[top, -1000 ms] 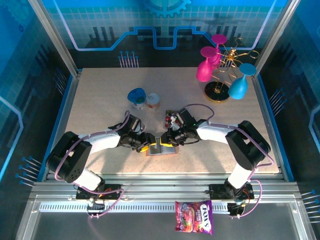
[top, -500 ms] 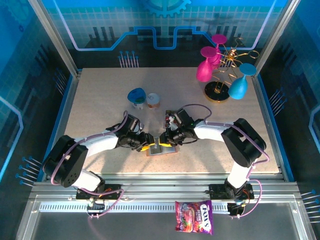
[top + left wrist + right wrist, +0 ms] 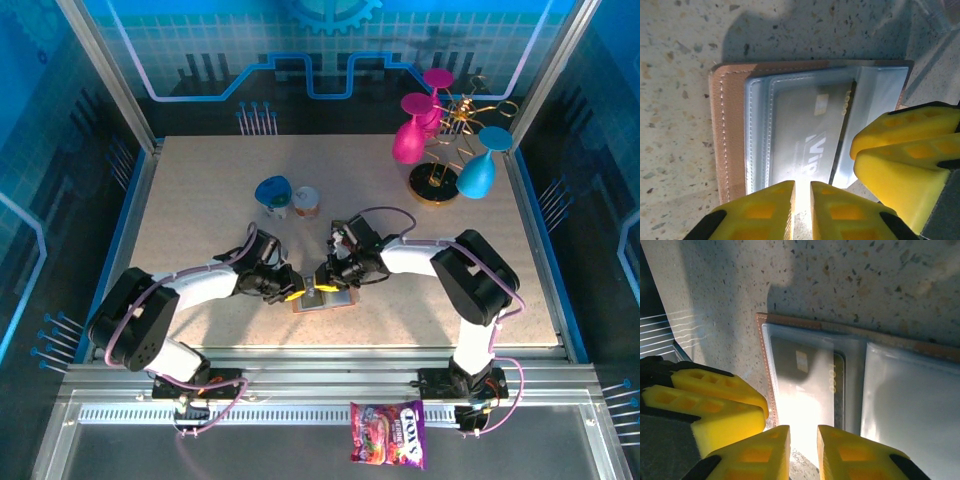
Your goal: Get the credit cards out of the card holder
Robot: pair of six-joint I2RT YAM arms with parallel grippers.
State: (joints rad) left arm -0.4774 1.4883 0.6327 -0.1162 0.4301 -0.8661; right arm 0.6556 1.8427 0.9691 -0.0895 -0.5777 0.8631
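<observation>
Lying open and flat on the bench (image 3: 200, 200), the card holder (image 3: 727, 125) sits between the two arms. Its pale inner faces are turned up, with the brown stitched border showing around them. One of the credit cards (image 3: 805, 120) is tucked under the pale pocket, its lettering faint through the cover, so nothing is out yet.

The left gripper (image 3: 802, 189) comes in low at one edge of the holder. Its jaws are drawn almost together with only a thin slit between them. Glare fills that slit, so whether they pinch the pocket lip or a card edge cannot be told. The right gripper (image 3: 803, 434) meets the holder from the opposite side, jaws likewise nearly together at its edge. What they grip, if anything, cannot be told either.

The arrangement looks deliberate. One arm probably steadies the thin, light holder against the bench so it does not slide, while the other works at the pocket mouth to draw the card free.
</observation>
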